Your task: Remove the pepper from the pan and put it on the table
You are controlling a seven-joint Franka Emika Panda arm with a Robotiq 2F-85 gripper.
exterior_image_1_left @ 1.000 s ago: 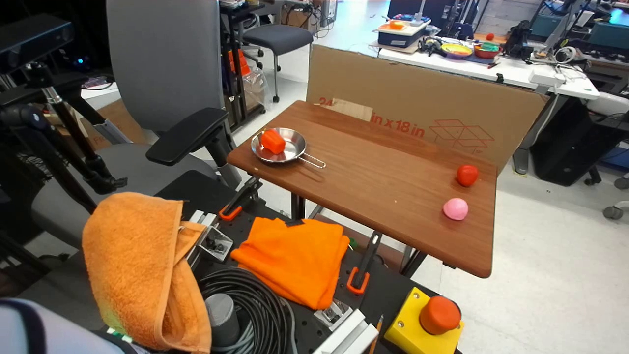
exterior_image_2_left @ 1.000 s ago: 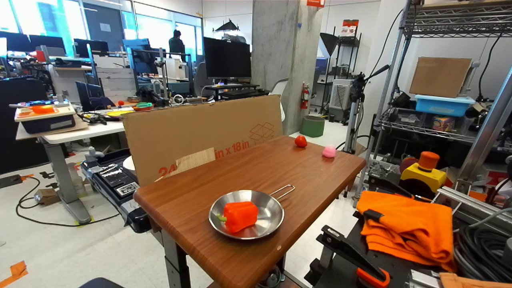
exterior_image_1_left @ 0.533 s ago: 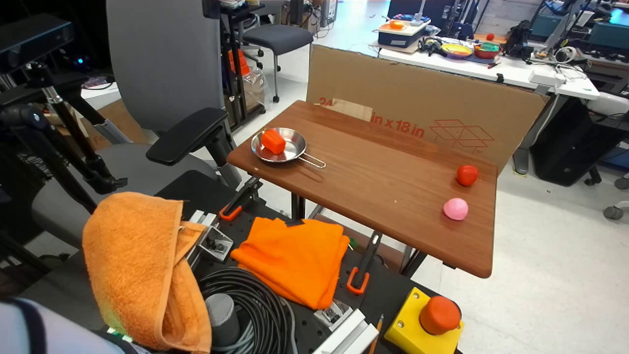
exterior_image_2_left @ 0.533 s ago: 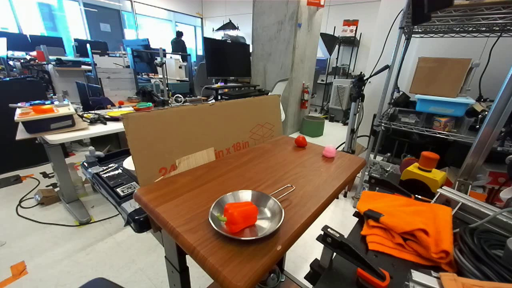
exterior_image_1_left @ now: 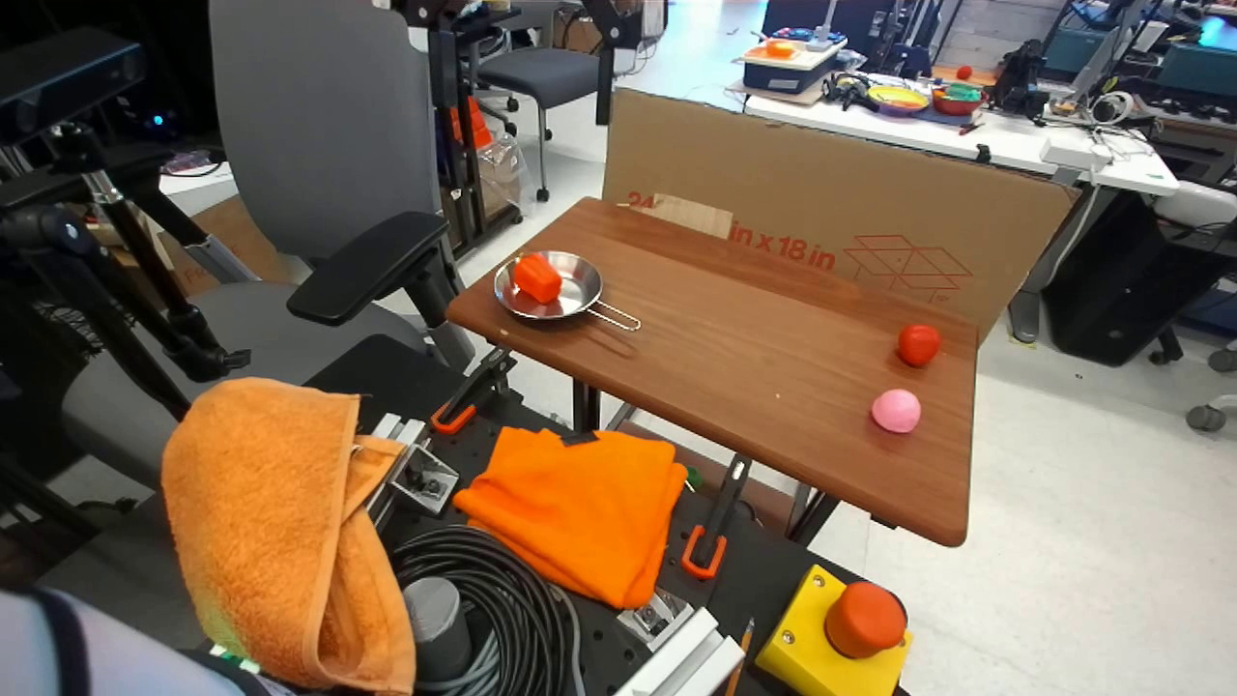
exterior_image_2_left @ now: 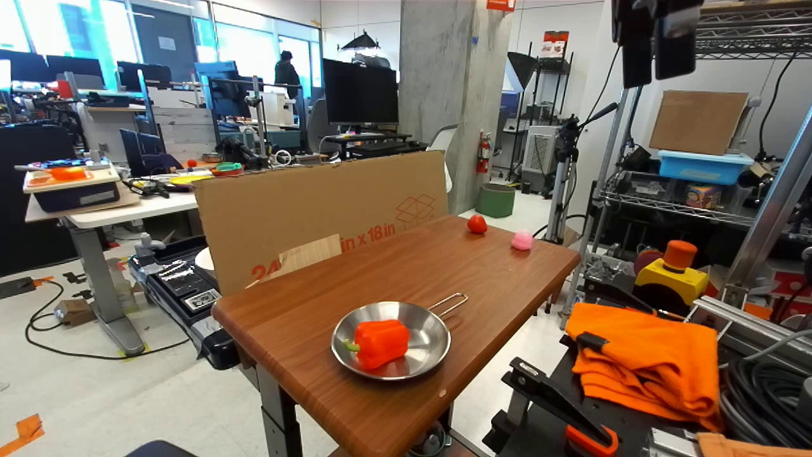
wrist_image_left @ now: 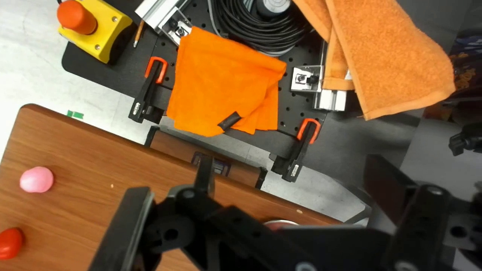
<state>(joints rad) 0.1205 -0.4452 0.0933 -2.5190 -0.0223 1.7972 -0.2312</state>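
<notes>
The red-orange pepper (exterior_image_1_left: 537,278) (exterior_image_2_left: 382,343) lies on its side in the shallow silver pan (exterior_image_1_left: 583,281) (exterior_image_2_left: 430,346), its green stem over the pan's floor. That pan rests near one end of the brown wooden table (exterior_image_1_left: 744,348) (exterior_image_2_left: 380,273), its wire handle pointing along the top. High above the tabletop, at the upper edge of both exterior views, hangs my gripper (exterior_image_1_left: 532,116) (exterior_image_2_left: 656,81). Its fingers are spread wide, with nothing between them. In the wrist view only a sliver of the pan's rim (wrist_image_left: 280,222) shows beyond the gripper (wrist_image_left: 292,171); the pepper is hidden there.
A red tomato-like ball (exterior_image_1_left: 918,344) and a pink ball (exterior_image_1_left: 896,411) sit at the table's far end. A cardboard wall (exterior_image_1_left: 821,203) borders the long side. Opposite, a black bench holds an orange cloth (wrist_image_left: 226,82), clamps (wrist_image_left: 299,150) and a yellow box with a red button (wrist_image_left: 94,26).
My gripper has come down into both exterior views from above, fingers apart throughout what shows. Pan, pepper and both balls have stayed put. A distant person shifted slightly.
</notes>
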